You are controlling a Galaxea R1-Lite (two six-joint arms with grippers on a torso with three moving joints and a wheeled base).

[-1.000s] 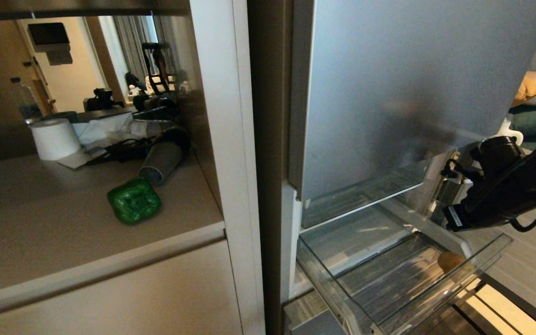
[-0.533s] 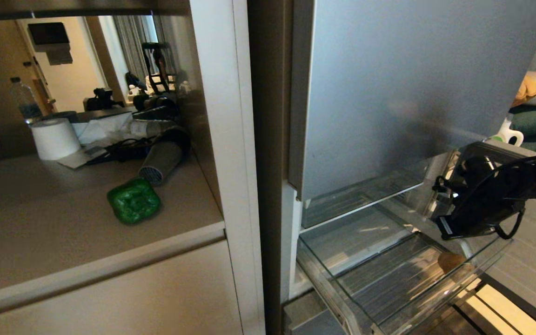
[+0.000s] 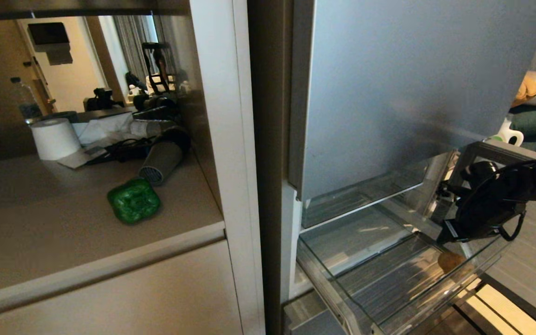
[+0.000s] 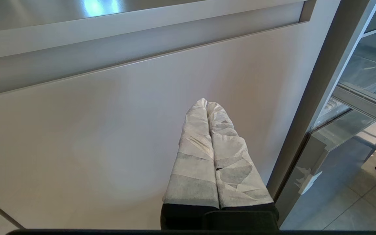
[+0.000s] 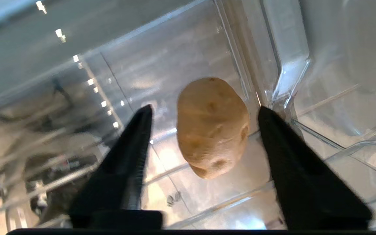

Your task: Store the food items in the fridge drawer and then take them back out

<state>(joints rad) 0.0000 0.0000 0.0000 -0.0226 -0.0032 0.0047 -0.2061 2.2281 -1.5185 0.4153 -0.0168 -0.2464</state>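
Note:
A tan potato [image 3: 450,261] [image 5: 212,126] lies in the clear fridge drawer [image 3: 389,288], near its front right corner. My right gripper [image 3: 449,231] [image 5: 204,111] hangs just above the potato, open, its two black fingers apart on either side of it without touching. The green bell pepper [image 3: 133,200] sits on the beige counter at the left. My left gripper [image 4: 206,102] is shut with nothing in it, parked low in front of a beige cabinet door; it is outside the head view.
The silver fridge door [image 3: 412,83] stands above the pulled-out drawer. On the counter behind the pepper lie a hair dryer [image 3: 161,160], cables and a paper roll [image 3: 55,138]. A water bottle [image 3: 25,100] stands at the back left.
My right gripper has come down toward the potato in the drawer and its fingers have opened. The pepper and left arm have not moved.

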